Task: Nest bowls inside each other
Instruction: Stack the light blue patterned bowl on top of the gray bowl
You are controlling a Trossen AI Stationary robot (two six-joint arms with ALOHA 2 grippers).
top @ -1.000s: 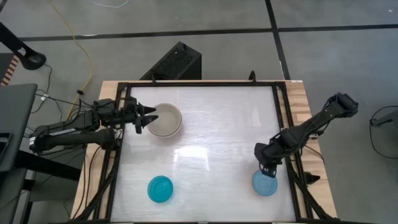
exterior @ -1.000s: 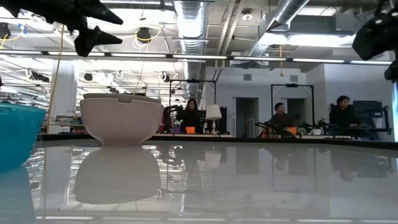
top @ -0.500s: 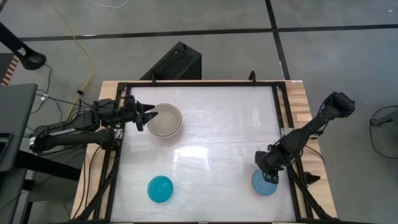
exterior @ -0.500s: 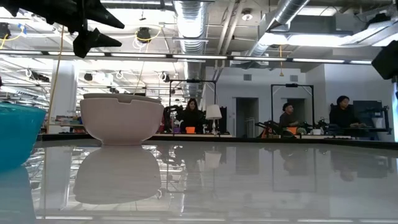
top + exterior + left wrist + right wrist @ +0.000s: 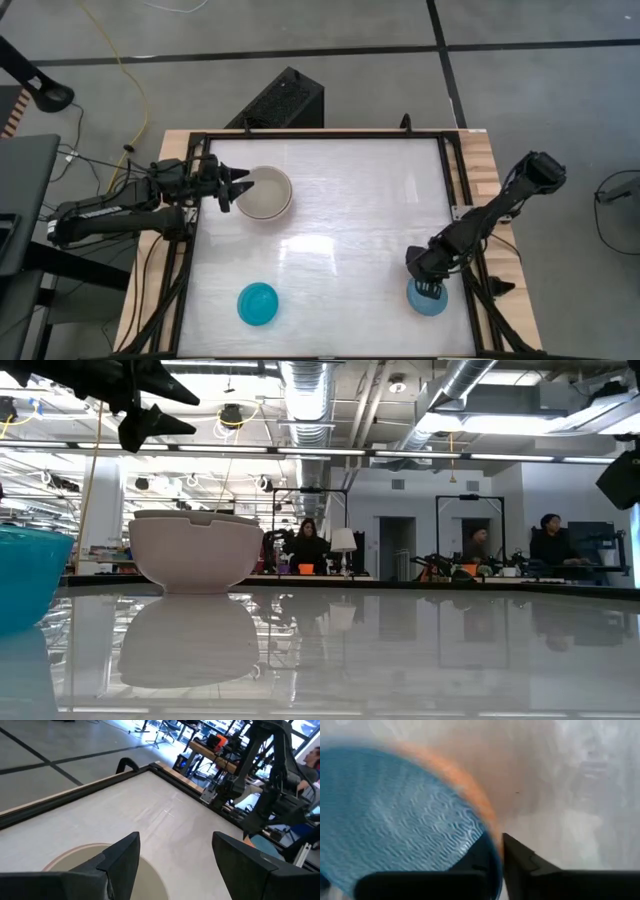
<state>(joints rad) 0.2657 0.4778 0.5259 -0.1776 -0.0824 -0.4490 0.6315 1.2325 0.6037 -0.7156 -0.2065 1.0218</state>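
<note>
A light blue bowl (image 5: 428, 300) stands on its base at the table's near right; a salmon-orange band (image 5: 470, 787) runs along the outside of its rim. My right gripper (image 5: 425, 286) points steeply down over the bowl's far rim, shut on it. A cream bowl (image 5: 266, 193) stands at the far left, and in the low view a second rim (image 5: 190, 513) shows just above its own. My left gripper (image 5: 240, 187) hovers open beside the cream bowl's left edge, above its rim (image 5: 65, 859), touching nothing. A teal bowl (image 5: 257, 303) sits at the near left. My right gripper has the light blue bowl's rim (image 5: 492, 837) between its two fingers, on the bowl's far side. One finger (image 5: 477, 857) is inside the bowl and one (image 5: 522, 862) outside. The fingers come from above, pointing steeply down. The bowl stands upright on the table.
A black frame (image 5: 452, 200) borders the white tabletop, with wooden strips outside it. The table's middle (image 5: 340, 230) is bare. A black box (image 5: 280, 100) lies on the floor beyond the far edge. People sit at desks (image 5: 460, 555) in the room behind.
My right gripper has sunk and drawn a little toward the table's near edge, coming down onto the far rim of the light blue bowl. The bowls have stayed where they were.
</note>
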